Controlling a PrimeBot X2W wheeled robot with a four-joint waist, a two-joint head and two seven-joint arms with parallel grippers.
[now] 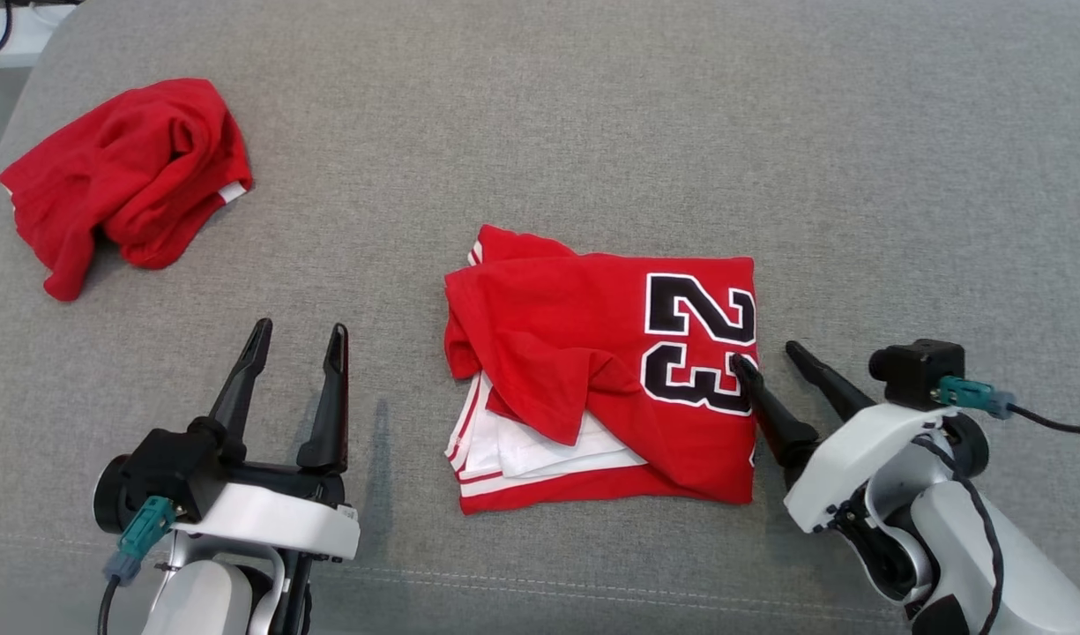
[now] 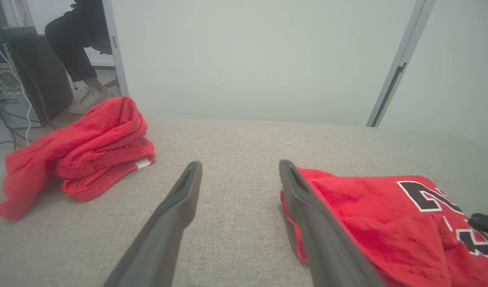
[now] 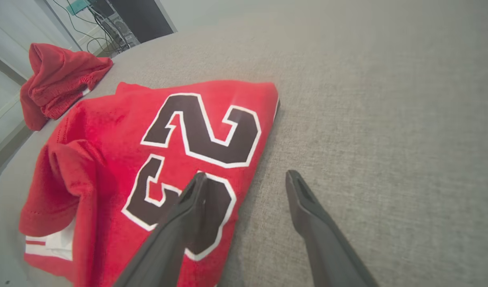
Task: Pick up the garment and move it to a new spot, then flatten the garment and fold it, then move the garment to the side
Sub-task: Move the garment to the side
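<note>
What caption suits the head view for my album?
Open right pincer straddles the edge of the folded jersey on a grey cushion; open left pincer nearby; crumpled red garment lies apart.

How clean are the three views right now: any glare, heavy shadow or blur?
Head view: even light, no glare, jersey sharp, faint shadow beside the left hand. Left wrist view: pale and hazy, wall washed out, near fingers soft. Right wrist view: number crisp, right hand blurred near the lens.

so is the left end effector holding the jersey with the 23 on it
No, the left end effector stands open over the bare grey fabric surface, well apart from the folded jersey.
</note>
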